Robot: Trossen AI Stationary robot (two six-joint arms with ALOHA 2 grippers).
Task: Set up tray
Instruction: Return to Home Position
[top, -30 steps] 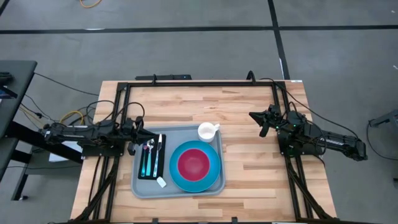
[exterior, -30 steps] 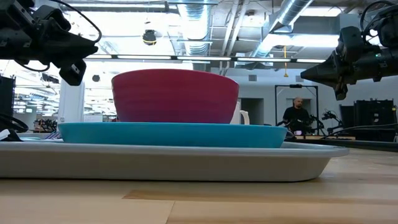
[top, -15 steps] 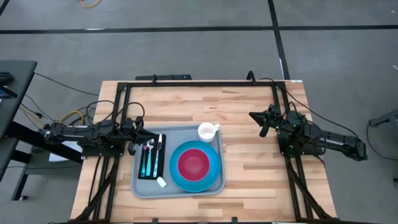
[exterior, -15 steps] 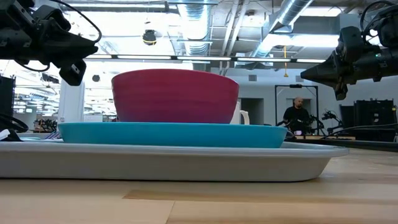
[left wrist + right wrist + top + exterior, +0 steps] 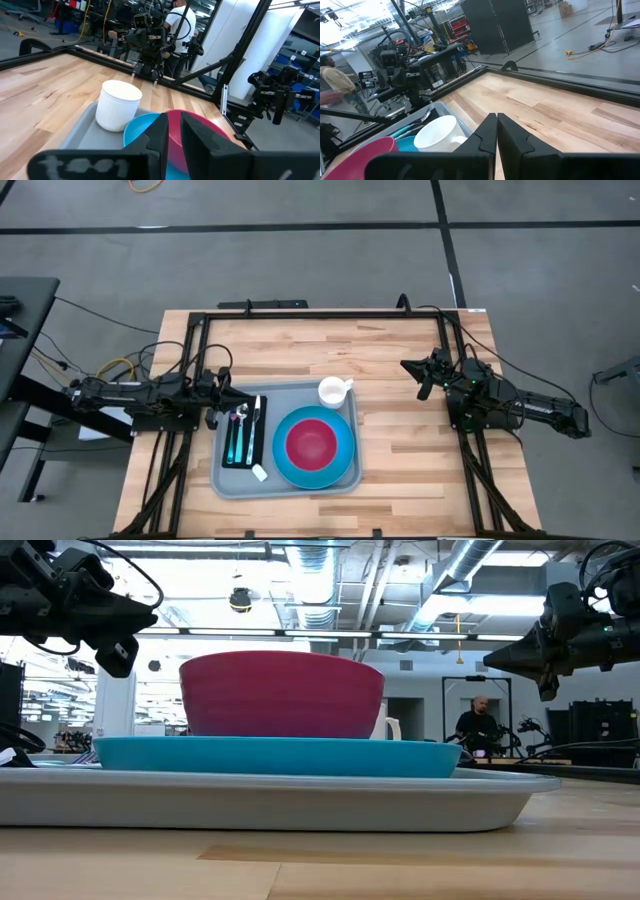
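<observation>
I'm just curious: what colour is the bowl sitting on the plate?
The bowl is deep pinkish red; the high view shows it best, on the blue plate.

The tray (image 5: 287, 483) is taking up the counter's (image 5: 400, 360) near left part, crowded with a blue plate (image 5: 344, 457), a red bowl (image 5: 311, 442), a white cup (image 5: 333, 391) and cutlery on a black napkin (image 5: 243, 438). The left end effector (image 5: 214, 417) is hanging at the tray's left rim. The far strip and the span between the tray and the right end effector (image 5: 424, 387) are lying bare.
</observation>
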